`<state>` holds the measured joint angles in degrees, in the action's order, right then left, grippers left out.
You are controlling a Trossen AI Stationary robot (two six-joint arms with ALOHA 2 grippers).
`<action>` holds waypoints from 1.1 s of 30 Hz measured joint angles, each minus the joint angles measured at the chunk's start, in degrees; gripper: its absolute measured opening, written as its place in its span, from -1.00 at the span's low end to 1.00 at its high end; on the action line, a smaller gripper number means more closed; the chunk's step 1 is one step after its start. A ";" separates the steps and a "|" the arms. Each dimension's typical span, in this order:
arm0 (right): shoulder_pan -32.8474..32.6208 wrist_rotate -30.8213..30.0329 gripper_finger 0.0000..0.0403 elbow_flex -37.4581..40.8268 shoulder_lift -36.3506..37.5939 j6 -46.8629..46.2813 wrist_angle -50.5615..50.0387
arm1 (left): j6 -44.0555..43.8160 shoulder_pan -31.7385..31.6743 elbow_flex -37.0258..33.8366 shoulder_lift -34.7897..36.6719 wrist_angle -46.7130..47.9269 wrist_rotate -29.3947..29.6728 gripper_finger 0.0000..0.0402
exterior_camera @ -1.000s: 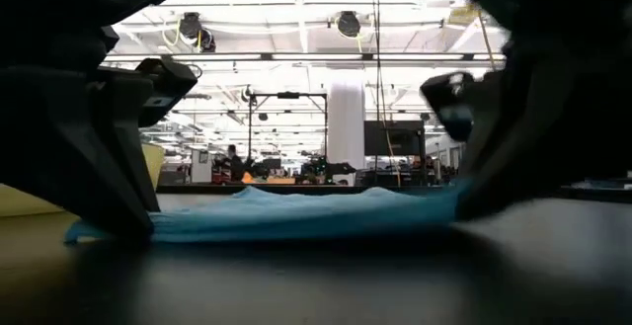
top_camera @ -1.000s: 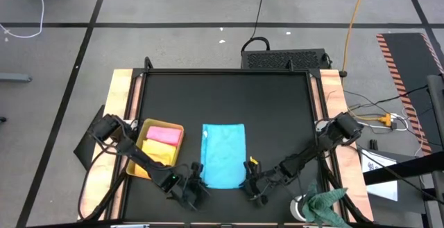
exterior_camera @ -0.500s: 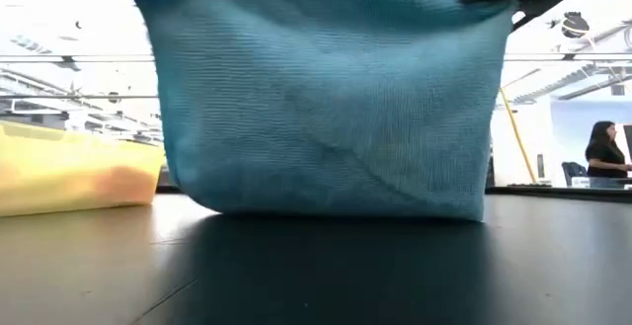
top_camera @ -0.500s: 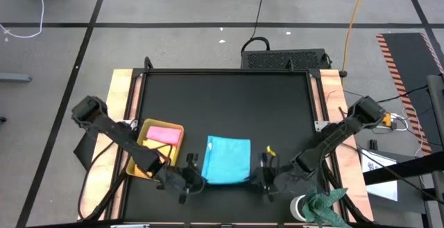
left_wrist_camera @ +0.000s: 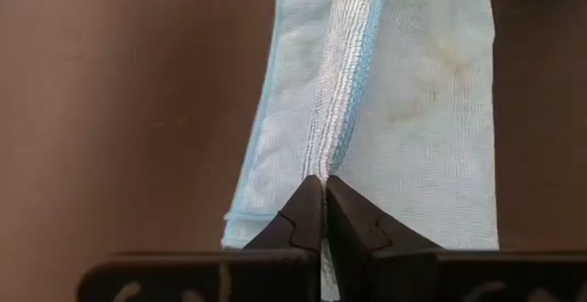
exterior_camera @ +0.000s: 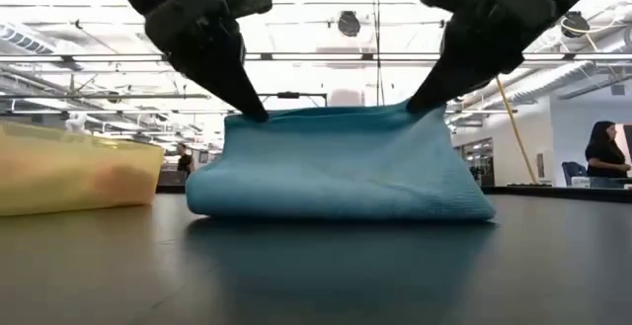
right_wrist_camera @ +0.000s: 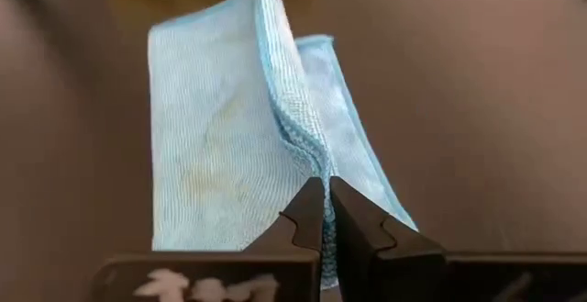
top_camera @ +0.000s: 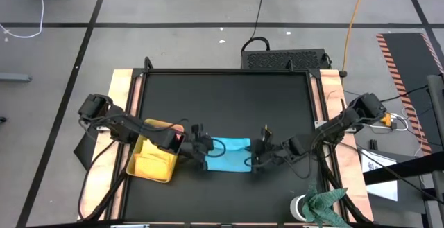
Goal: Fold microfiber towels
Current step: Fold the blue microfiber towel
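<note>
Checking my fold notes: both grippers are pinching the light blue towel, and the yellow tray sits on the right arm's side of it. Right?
Not quite. Both the left gripper and right gripper are shut on the light blue towel, but the yellow tray sits on the left arm's side, as the high view shows.

Hidden under the left arm in the high view: most of the pink towel (top_camera: 178, 137) in the yellow tray (top_camera: 154, 163). Cut off by the low view's top edge: both arms above the light blue towel (exterior_camera: 341, 162). Blurred there: the tray's contents. Too small to make out: a far-off person (exterior_camera: 602, 152).
</note>
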<state>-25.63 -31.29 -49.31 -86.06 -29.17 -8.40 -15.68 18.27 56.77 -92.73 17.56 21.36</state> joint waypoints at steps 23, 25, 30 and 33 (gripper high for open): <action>2.97 13.35 -0.99 2.36 4.12 -2.27 1.01 | 2.22 -0.73 0.09 1.87 -0.31 -4.04 -0.97; 5.23 13.44 -0.99 4.24 4.11 -3.14 1.09 | 3.71 -2.67 0.11 0.38 -1.37 -4.02 -0.98; 10.05 13.59 -0.99 8.79 4.12 -3.28 4.85 | 5.10 -6.50 0.07 -4.15 -2.62 -4.74 -0.90; 12.13 15.37 -0.99 10.13 4.09 -2.82 7.01 | 5.50 -7.86 0.07 -6.63 -3.37 -4.78 -0.91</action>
<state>-13.50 -15.92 -39.18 -81.97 -31.99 -1.39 -10.17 10.41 56.84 -99.36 14.19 16.58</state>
